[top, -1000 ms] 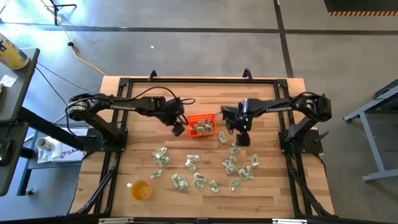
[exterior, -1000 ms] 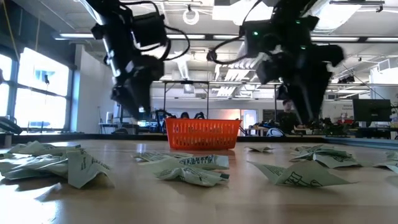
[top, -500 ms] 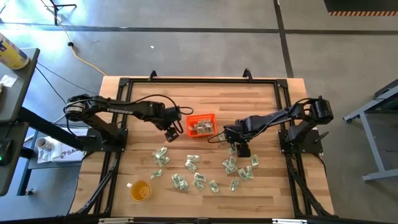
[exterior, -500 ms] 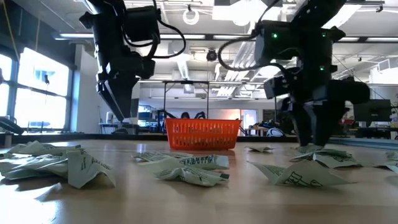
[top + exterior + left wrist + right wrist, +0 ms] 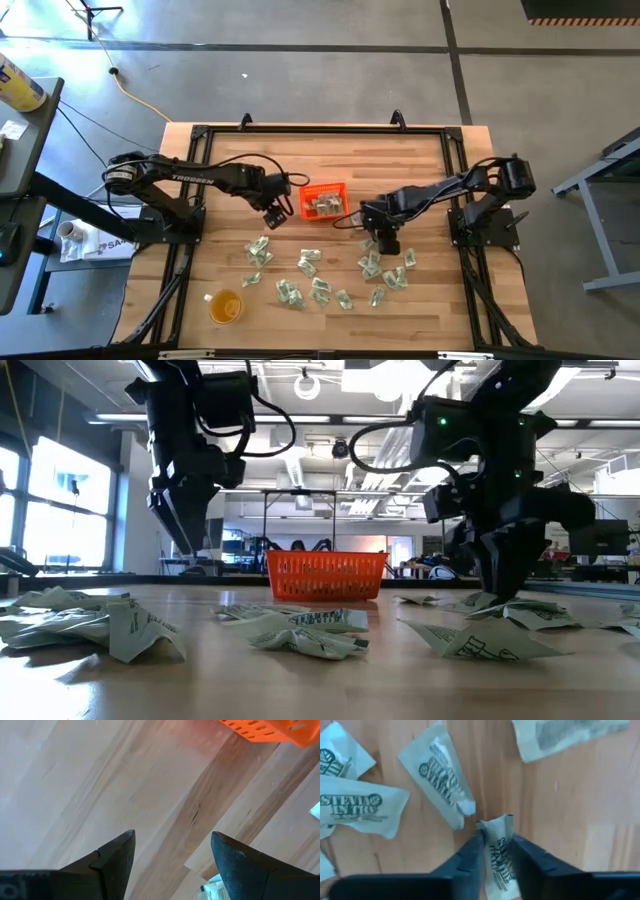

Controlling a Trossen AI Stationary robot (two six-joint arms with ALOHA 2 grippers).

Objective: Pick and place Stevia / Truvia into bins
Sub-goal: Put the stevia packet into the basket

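Note:
Many pale green-and-white Stevia sachets point(image 5: 320, 278) lie loose on the wooden table's near half. The orange bin point(image 5: 323, 201) stands at mid-table with several sachets inside. My right gripper point(image 5: 383, 244) is down among the right-hand sachets, shut on one sachet point(image 5: 496, 852). Two more sachets point(image 5: 442, 775) lie flat just beside it. My left gripper point(image 5: 276, 214) hangs open over bare wood just left of the bin point(image 5: 270, 730), with nothing between its fingers point(image 5: 117, 852). My right gripper pinches one Stevia sachet between its two fingers, which come from above and point down. The fingers point(image 5: 472, 851) close on the sachet's middle point(image 5: 496, 862), and its crumpled end point(image 5: 495, 824) sticks out past them. It is still down on the table.
A round translucent yellow cup point(image 5: 225, 306) stands near the table's front left corner. Black frame rails point(image 5: 320, 130) run along the table's edges. Bare wood lies between the bin and the far rail.
My right gripper has moved from beside the bin toward the near edge and down onto the right-hand sachets, then shut on one of them. My left gripper has shifted a little away from the bin toward the table's left and stayed open.

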